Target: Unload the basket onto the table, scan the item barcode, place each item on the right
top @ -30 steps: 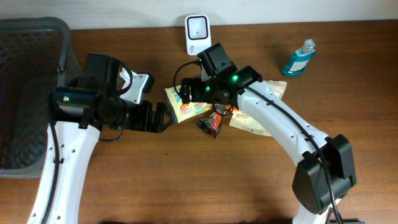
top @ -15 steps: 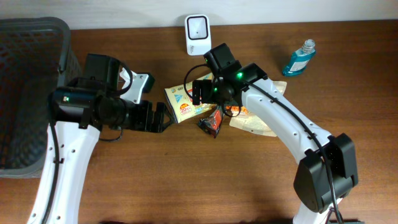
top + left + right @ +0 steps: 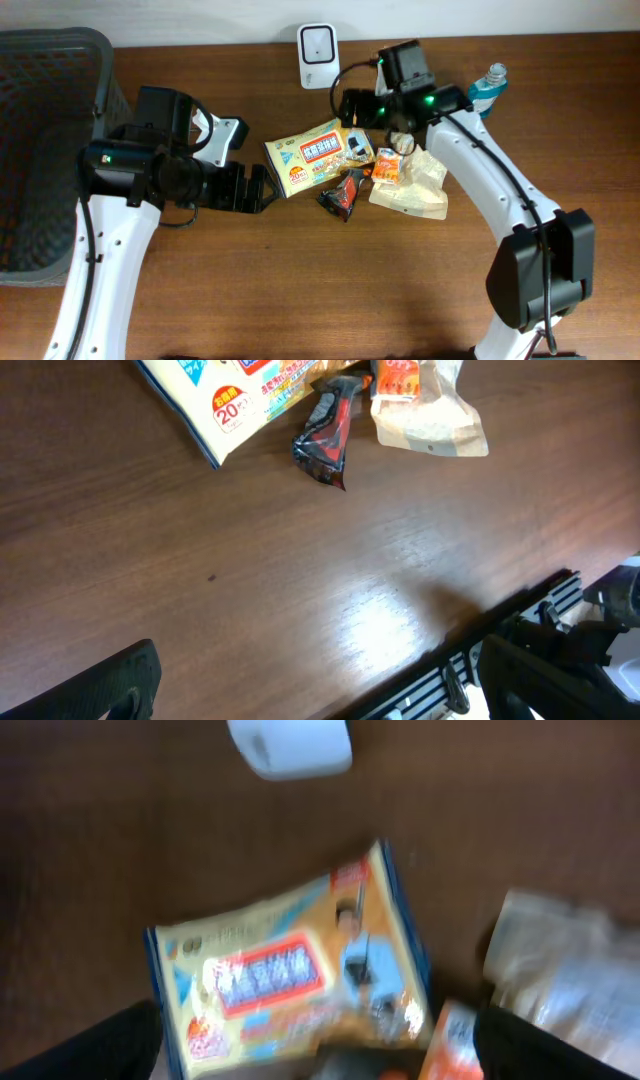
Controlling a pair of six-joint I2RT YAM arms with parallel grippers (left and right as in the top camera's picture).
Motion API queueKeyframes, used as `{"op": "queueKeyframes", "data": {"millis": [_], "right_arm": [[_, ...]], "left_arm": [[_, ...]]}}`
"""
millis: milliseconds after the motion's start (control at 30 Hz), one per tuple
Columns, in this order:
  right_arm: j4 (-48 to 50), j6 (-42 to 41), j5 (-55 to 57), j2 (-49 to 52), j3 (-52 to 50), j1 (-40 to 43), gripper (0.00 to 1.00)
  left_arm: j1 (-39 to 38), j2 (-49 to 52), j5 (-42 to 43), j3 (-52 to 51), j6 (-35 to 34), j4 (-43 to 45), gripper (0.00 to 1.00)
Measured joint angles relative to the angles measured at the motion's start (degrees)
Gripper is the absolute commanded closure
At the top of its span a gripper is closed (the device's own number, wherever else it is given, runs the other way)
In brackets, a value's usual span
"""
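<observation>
free: table [image 3: 300, 290] near edge | obstacles: basket [image 3: 40, 150] left, packets [image 3: 320, 158] centre, scanner [image 3: 317, 43] rear

A flat yellow plastic snack packet with blue edges [image 3: 320, 157] lies printed face up, its long side slanting. A small white box-shaped barcode scanner [image 3: 317, 43] with a dark window stands upright near it, not touching.

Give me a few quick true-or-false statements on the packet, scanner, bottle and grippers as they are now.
The yellow snack packet lies on the table, unheld. True.
The right gripper is shut on it. False: its fingers are open and empty.
The left gripper is open. True.
The blue bottle lies beside the left gripper. False: it is near the right arm.
The white scanner stands beyond the packet. True.
</observation>
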State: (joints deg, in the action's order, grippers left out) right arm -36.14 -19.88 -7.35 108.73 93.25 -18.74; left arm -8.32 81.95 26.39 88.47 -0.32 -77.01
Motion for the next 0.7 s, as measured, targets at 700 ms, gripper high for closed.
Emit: {"op": "queueKeyframes", "data": {"millis": [700], "right_arm": [[12.2,7.6,0.0,14.8,-0.1,0.0,0.24]], "left_arm": [[0.0,0.0,0.0,0.0,0.0,0.0,0.01]]}}
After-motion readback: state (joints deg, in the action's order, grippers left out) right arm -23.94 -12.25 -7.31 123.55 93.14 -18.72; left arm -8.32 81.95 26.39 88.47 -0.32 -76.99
